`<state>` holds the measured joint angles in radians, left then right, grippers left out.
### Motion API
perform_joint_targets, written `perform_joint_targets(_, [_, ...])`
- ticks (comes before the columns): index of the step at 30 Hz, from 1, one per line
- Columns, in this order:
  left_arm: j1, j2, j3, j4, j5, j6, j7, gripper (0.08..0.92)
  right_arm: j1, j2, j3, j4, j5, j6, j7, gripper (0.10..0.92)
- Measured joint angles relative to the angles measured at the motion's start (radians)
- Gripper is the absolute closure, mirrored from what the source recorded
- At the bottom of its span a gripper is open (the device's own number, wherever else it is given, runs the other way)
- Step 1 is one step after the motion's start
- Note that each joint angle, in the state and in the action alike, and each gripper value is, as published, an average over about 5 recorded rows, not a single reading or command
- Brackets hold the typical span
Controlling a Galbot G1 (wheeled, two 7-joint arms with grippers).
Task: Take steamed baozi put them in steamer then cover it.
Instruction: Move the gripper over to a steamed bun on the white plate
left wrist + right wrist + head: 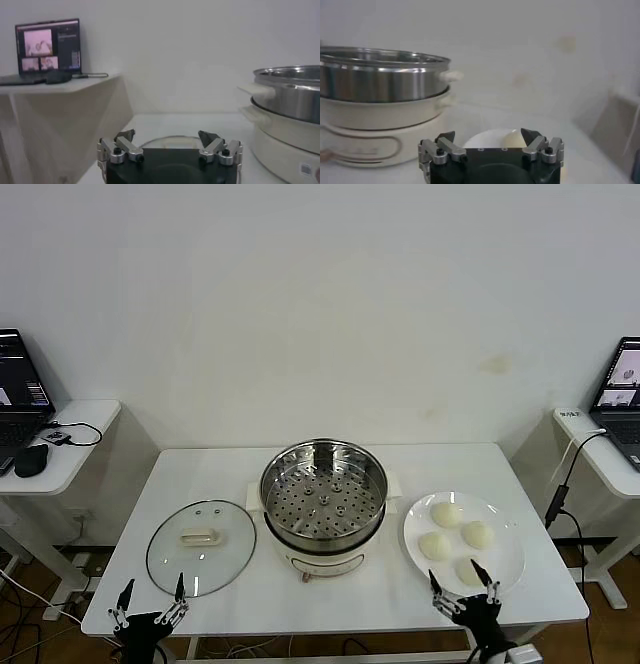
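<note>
Stainless-steel steamer [324,496] sits uncovered; cover [201,546] lies left of it, four steamed baozi [447,514] right. Left end effector [151,596] and right end effector [463,583] stand apart, empty.

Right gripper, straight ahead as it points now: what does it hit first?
Probably the wall: the round white plate with the small cream-white buns lies lower, just beyond the open right gripper. Depth is unclear; as it travels above them, the way looks free up to the wall.

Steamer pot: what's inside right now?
Inside the steamer only its perforated tray shows, no baozi on it. Whatever lies beneath that tray is hidden.
</note>
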<state>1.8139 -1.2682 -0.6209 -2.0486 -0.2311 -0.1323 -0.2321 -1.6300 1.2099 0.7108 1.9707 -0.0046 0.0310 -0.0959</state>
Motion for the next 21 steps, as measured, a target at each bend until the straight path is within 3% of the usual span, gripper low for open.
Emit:
perform_joint_targets(8, [-0.009,-0.006,-0.001,0.0,0.022,-0.005,0.019,0.177,0.144,-0.156,0.008,-0.088,-0.166,-0.009,-0.062,0.203])
perform_joint_targets(21, [-0.008,-0.022,0.008,0.01,0.08,0.001,0.018,0.177,0.609,-0.488,-0.276,-0.367,-0.298,0.008,-0.4,0.203])
